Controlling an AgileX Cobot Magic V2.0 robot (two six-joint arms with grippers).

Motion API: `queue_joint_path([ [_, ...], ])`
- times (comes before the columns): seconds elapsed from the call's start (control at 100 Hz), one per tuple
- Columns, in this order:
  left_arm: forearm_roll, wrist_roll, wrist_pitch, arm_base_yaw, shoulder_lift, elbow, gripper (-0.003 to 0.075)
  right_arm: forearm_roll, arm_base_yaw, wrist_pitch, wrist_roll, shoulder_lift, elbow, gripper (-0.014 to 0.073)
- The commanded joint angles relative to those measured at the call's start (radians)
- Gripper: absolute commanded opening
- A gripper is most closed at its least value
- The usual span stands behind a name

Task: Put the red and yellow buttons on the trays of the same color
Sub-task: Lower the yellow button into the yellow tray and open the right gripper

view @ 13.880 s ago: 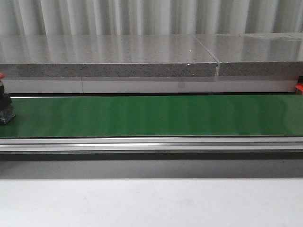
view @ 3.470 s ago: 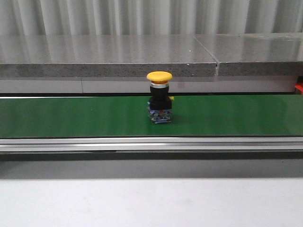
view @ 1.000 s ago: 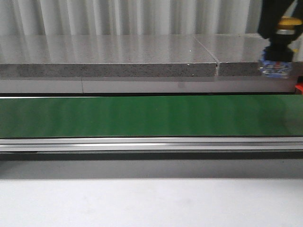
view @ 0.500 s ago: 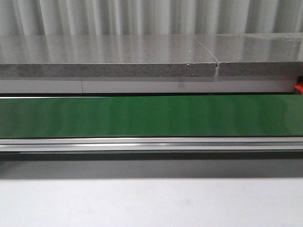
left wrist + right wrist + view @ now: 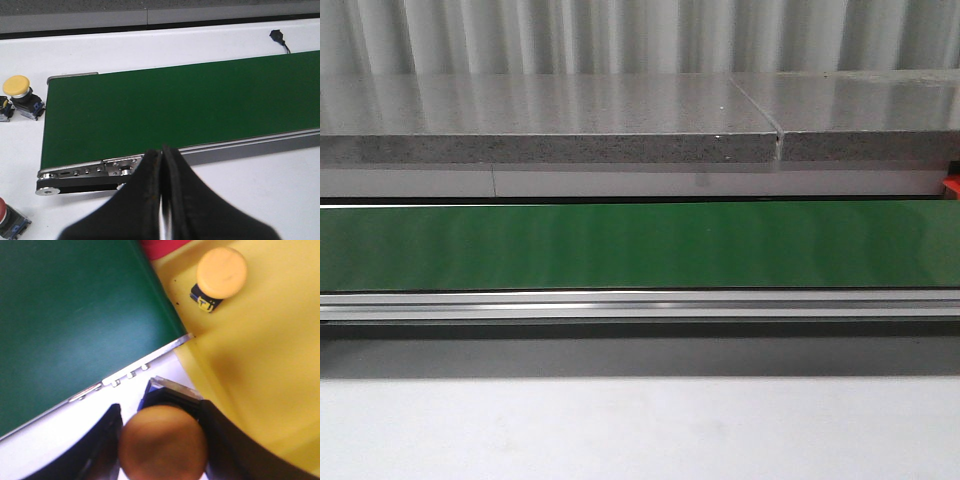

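The right gripper (image 5: 162, 442) has its fingers (image 5: 107, 440) clamped on a yellow button (image 5: 163, 441), hanging right at the edge where the belt (image 5: 70, 320) ends and the yellow tray (image 5: 265, 365) begins. So the step in hand looks like dropping that button onto the yellow tray. To do it well, the arm probably wants to travel further over the tray before letting go, since the button seems to sit over the tray's border and the white table (image 5: 55, 427), not well inside. Lower it until the base is near the tray floor, keep it upright, then open, otherwise it may tip or roll off.

One yellow button (image 5: 220, 274) already lies in the tray, well apart from the held one, so there's plenty of room beside it. A bit of red tray (image 5: 160, 247) peeks in just past the yellow one; can't tell what's in it.

The left gripper (image 5: 161, 165) has its fingers pressed together on nothing, hovering over the near end of the belt. More buttons wait on the table there: a yellow one (image 5: 20, 92) and a red one (image 5: 7, 217).
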Motion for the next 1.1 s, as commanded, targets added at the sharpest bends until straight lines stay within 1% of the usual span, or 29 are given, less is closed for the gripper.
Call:
queue_joint_path([
  [0.0, -0.014, -0.003, -0.062, -0.007, 0.002, -0.029, -0.0021, -0.013, -0.059, -0.086, 0.008, -0.026, 0.014, 0.0244],
  [0.09, -0.014, -0.003, -0.062, -0.007, 0.002, -0.029, -0.0021, -0.013, -0.124, -0.13, 0.01, -0.026, 0.054, 0.0244],
  [0.26, -0.014, -0.003, -0.062, -0.007, 0.002, -0.029, -0.0021, -0.012, -0.255, -0.261, 0.011, -0.024, 0.125, 0.0244],
  [0.37, -0.014, -0.003, -0.062, -0.007, 0.002, -0.029, -0.0021, 0.049, -0.308, -0.321, 0.025, 0.0, 0.154, 0.0244],
  [0.54, -0.014, -0.003, -0.062, -0.007, 0.002, -0.029, -0.0021, 0.071, -0.32, -0.405, 0.025, 0.067, 0.158, 0.0244],
  [0.69, -0.014, -0.003, -0.062, -0.007, 0.002, -0.029, -0.0021, 0.094, -0.32, -0.436, 0.026, 0.129, 0.158, 0.0244],
  [0.79, -0.014, -0.003, -0.062, -0.007, 0.002, -0.029, -0.0021, 0.112, -0.314, -0.451, 0.026, 0.15, 0.158, 0.0244],
  [0.92, -0.014, -0.003, -0.062, -0.007, 0.002, -0.029, -0.0021, 0.115, -0.314, -0.516, 0.026, 0.16, 0.158, 0.0244],
  [1.09, -0.014, -0.003, -0.062, -0.007, 0.002, -0.029, -0.0021, 0.118, -0.313, -0.523, 0.026, 0.188, 0.158, 0.0244],
])
